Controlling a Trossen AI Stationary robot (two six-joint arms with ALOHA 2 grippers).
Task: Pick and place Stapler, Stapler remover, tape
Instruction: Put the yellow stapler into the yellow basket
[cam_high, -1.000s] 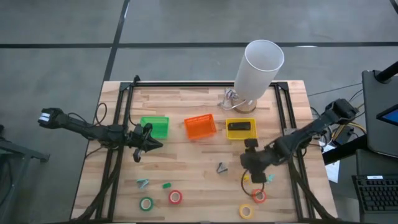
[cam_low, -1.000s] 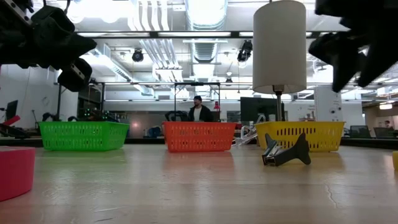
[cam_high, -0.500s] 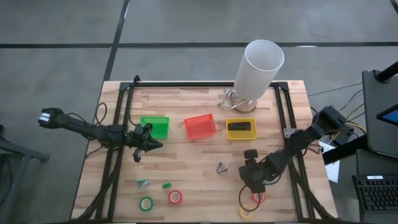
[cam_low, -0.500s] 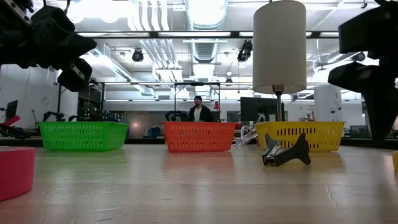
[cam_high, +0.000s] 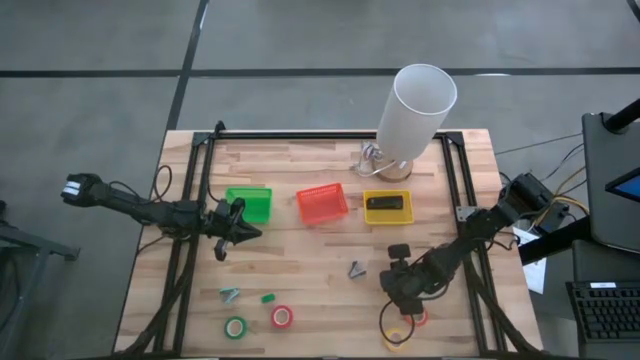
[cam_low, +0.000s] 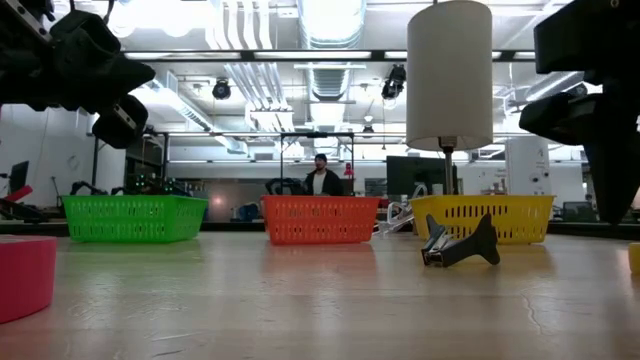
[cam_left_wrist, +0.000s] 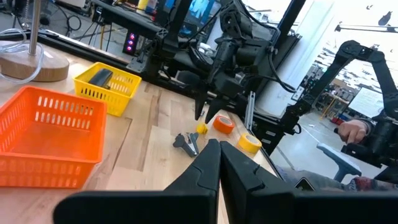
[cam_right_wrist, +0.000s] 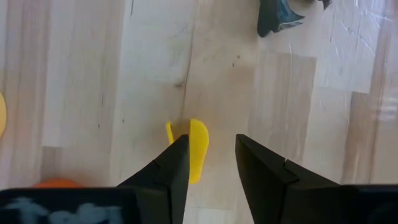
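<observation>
The dark stapler (cam_high: 385, 203) lies in the yellow bin (cam_high: 388, 216). Tape rolls lie flat near the table's near edge: green (cam_high: 236, 327), red (cam_high: 282, 317), yellow (cam_high: 396, 340), and orange-red (cam_high: 417, 319) partly under my right arm. A grey stapler remover (cam_high: 356, 268) rests on the wood. My right gripper (cam_right_wrist: 211, 149) is open and points down, just above the table, over a small yellow piece (cam_right_wrist: 196, 149) that lies by one finger (cam_right_wrist: 177, 165); whether they touch I cannot tell. My left gripper (cam_left_wrist: 214, 152) is shut and waits near the green bin (cam_high: 248, 203).
An orange bin (cam_high: 322, 203) stands between the green and yellow bins. A tall white lamp (cam_high: 418, 110) rises at the far edge. Another grey remover (cam_high: 230, 294) and a small green piece (cam_high: 268, 297) lie near left. Bare wood stretches across the table's middle (cam_high: 300, 260).
My right gripper has moved toward the near edge and slightly left, and has dropped from high over the table to just above the wood by the small yellow piece. The left arm and all the objects have kept still.
</observation>
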